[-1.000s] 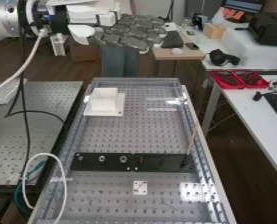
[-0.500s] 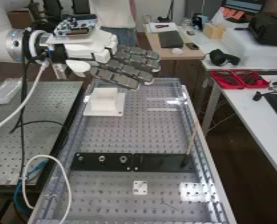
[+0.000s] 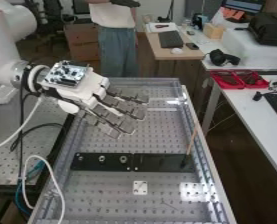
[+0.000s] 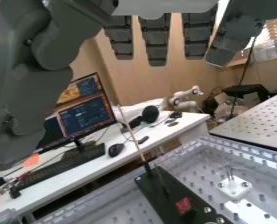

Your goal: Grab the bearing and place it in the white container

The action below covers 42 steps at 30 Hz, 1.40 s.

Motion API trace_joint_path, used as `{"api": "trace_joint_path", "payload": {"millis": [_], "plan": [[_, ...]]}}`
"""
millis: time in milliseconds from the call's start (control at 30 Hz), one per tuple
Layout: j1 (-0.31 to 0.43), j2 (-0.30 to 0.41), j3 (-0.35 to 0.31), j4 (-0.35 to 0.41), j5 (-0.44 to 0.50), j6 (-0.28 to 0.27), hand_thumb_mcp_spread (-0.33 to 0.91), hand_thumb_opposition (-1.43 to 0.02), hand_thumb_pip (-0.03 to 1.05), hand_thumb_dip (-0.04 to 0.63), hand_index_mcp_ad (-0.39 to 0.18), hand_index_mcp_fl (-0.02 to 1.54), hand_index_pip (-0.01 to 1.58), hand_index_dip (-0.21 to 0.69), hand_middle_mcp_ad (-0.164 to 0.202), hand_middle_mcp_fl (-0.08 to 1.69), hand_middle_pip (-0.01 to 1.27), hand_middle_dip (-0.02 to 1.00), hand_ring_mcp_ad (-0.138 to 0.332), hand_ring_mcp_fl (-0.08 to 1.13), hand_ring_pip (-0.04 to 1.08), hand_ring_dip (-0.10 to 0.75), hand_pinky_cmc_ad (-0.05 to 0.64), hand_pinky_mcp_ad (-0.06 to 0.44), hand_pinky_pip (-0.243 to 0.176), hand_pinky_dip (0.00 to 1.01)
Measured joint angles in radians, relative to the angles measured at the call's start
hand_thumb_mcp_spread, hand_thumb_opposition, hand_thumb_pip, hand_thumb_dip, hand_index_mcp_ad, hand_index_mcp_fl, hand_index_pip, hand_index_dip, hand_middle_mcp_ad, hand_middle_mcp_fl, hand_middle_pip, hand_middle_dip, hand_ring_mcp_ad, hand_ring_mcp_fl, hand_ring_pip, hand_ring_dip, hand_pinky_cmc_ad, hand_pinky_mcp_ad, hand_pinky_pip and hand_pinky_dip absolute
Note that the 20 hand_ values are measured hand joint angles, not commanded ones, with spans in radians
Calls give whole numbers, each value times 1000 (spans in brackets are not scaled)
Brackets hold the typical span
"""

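While the bearing (image 3: 123, 159) sat flat on a black plate (image 3: 92, 165), at one end of a row of small metal rings, a second black plate (image 3: 158, 162) lay beside it, away from the arm. On that one stood a thin stick (image 3: 192, 142), tilted, close to the tabletop's (image 3: 102, 200) long edge opposite the arm. Between the plates and the tabletop's near edge lay a small white plate (image 3: 140, 187) with thin upright pins. The robot hand (image 3: 89, 91) hung over the far part of the tabletop, partly open and empty, its dark fingers (image 4: 156, 40) side by side.
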Motion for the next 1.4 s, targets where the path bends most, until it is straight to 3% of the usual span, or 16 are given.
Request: {"api": "trace_joint_path", "payload": {"millis": [267, 467, 567, 800, 1033, 1400], "plan": [[-1, -23, -29, 34, 65, -38, 419, -731, 246, 70, -35, 42, 101, 47, 138, 7, 147, 110, 236, 0, 89, -40, 347, 232, -120, 138], [-4, -48, -45, 65, 74, -70, 452, -735, 321, 127, -45, 119, 117, 119, 134, 7, 147, 110, 211, 0, 86, -38, 347, 232, -120, 136], [-8, -59, -45, 71, 73, -86, 464, -735, 367, 164, -72, 154, 206, 152, 113, 7, 145, 112, 192, 0, 91, -30, 347, 234, -120, 138], [-13, -90, -26, 75, 80, -131, 478, -740, 400, 190, -87, 185, 545, 220, 113, 7, 145, 115, 176, 0, 89, -24, 347, 234, -120, 138], [-25, -122, -15, 89, 74, -142, 478, -771, 440, 204, -87, 93, 904, 284, 98, 7, 147, 122, 161, 0, 86, -24, 344, 230, -120, 138], [-119, -185, 10, 115, -132, -191, 492, -801, 450, 239, -103, 35, 1204, 429, 89, 5, 147, 126, 147, 0, 86, -23, 344, 234, -117, 136]]}}
